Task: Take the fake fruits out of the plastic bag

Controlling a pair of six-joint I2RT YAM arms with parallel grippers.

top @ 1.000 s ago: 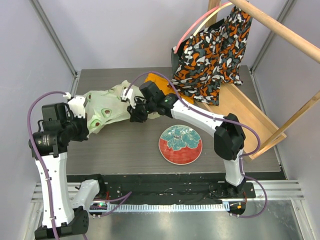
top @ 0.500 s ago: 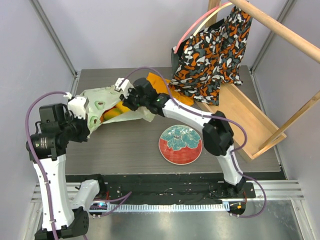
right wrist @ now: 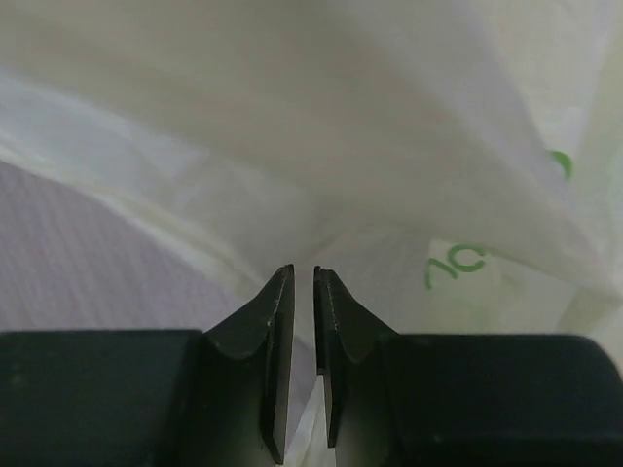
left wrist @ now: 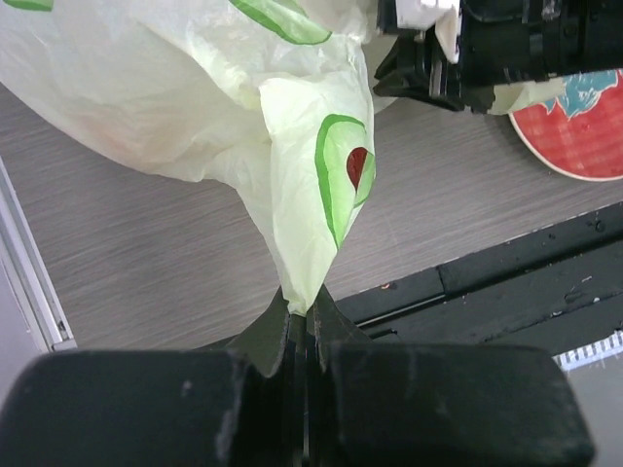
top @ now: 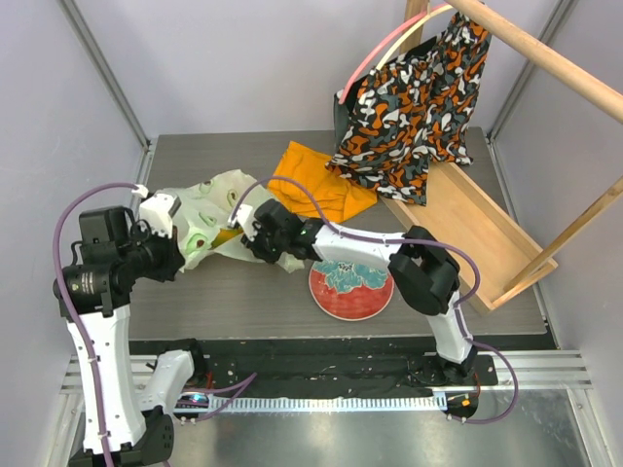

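Note:
The pale-green plastic bag [top: 206,216] lies crumpled at the table's left. A yellow fruit [top: 227,236] shows at its opening; the other fruits are hidden inside. My left gripper [top: 181,251] is shut on a pinched fold of the bag [left wrist: 316,185], which rises straight from its tips [left wrist: 304,309]. My right gripper [top: 255,233] is at the bag's right side, its jaws almost together with nothing between them. The bag's wall [right wrist: 321,126] fills the right wrist view. The right gripper also shows in the left wrist view [left wrist: 467,58].
A red floral plate [top: 350,284] lies just right of the right gripper, also in the left wrist view [left wrist: 574,131]. An orange cloth [top: 316,180] lies behind. A patterned fabric bag [top: 414,97] hangs on a wooden rack [top: 482,229] at the back right.
My right gripper swung up to the bag's far side, then came down toward the plate. My right arm moved toward the front, uncovering the orange cloth. My left gripper kept its hold.

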